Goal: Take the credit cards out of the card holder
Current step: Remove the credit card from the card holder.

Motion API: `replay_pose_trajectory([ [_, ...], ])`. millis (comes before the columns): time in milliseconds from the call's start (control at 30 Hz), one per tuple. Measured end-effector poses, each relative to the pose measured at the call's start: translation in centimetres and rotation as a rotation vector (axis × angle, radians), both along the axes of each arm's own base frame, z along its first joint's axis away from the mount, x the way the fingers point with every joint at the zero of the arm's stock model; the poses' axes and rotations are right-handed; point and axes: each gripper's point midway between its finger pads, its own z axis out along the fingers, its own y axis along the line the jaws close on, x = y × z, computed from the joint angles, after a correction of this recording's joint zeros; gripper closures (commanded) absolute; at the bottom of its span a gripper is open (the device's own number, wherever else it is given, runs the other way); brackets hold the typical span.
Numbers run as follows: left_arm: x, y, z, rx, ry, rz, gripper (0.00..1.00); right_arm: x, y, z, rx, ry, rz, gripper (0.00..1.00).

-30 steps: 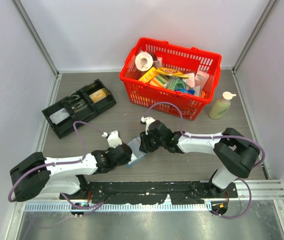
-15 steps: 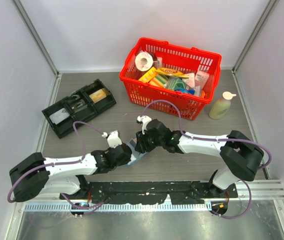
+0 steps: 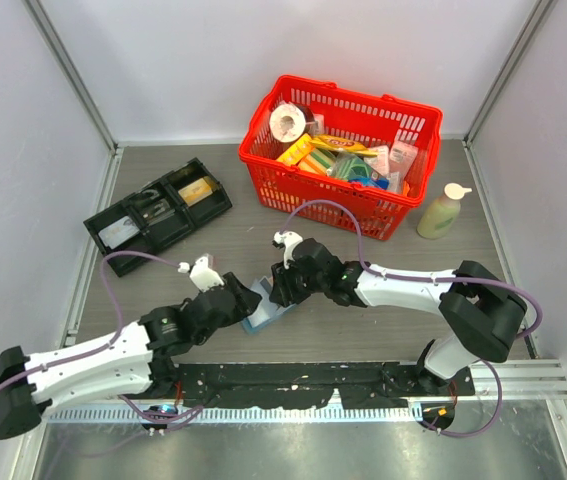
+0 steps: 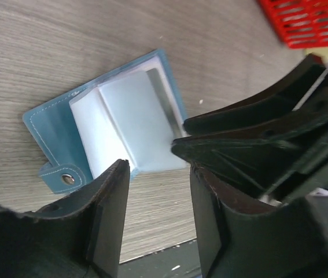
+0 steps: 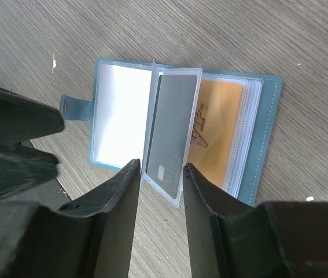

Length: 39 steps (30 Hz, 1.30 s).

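The card holder [image 3: 261, 315] lies open on the table [image 3: 213, 255], near its front edge and about midway across, covers down and clear pockets up. From the holder, the red basket [image 3: 293, 190] sits well apart at 1 o'clock, the black tray [image 3: 103, 235] at 10 o'clock and the pale bottle [image 3: 441, 212] at 2 o'clock.

The left gripper [image 4: 158, 169] sits just beside the holder at its 9 o'clock. Its fingers [image 4: 103, 220] stand partly apart with nothing between them. In the left wrist view the holder lies just beyond the tips at 11 o'clock, with its snap tab [image 4: 65, 178] nearest the left finger.

The right gripper [image 5: 161, 167] hangs over the holder's edge from its 1 o'clock. Its jaws are partly open and straddle the near end of one clear sleeve, which stands up from the spine. The grey card [image 5: 172, 124] is inside that sleeve. Whether the pads actually press on the sleeve cannot be told. In the right wrist view the orange card [image 5: 221, 130] lies flat in a pocket at the grey card's 3 o'clock, and an empty pale panel lies at its 9 o'clock. Both cards are in their pockets.
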Motion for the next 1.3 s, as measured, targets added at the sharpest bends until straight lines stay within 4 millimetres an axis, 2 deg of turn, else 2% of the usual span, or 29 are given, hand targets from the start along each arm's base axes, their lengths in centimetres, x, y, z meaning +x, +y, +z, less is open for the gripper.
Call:
replay_pose_trajectory([
  [100, 0.2, 0.5, 1.8, -0.057, -0.042, 0.022, 0.43, -0.1, 0.1, 0.0, 0.002, 0.003, 0.005, 0.59],
  [167, 0.4, 0.7, 2.5, -0.072, -0.061, 0.035, 0.43, -0.2, 0.1, 0.1, 0.005, 0.006, 0.01, 0.55],
  [433, 1.6, 0.6, 2.8, -0.023, -0.078, 0.055, 0.44, -0.8, 0.8, 0.6, 0.041, 0.017, 0.049, 0.53],
  [700, 2.2, 0.3, 2.2, -0.001, -0.069, 0.052, 0.62, -0.7, 1.1, 0.9, 0.06, 0.01, 0.054, 0.61],
  [867, 2.4, -0.3, 1.7, -0.002, -0.055, 0.042, 0.67, 0.1, 0.5, 0.3, 0.029, -0.014, 0.006, 0.68],
  [1000, 2.5, -1.3, 0.4, 0.006, -0.021, 0.027, 0.69, 0.5, -0.3, -1.4, -0.016, -0.007, -0.024, 0.71],
  [1133, 2.4, -1.7, -2.0, 0.01, 0.031, 0.027, 0.71, 0.6, -1.4, -3.4, -0.057, 0.016, -0.043, 0.75],
  [1300, 1.8, 0.0, -6.1, -0.012, 0.107, 0.077, 0.71, 1.3, -1.5, -3.7, -0.032, 0.013, -0.066, 0.75],
])
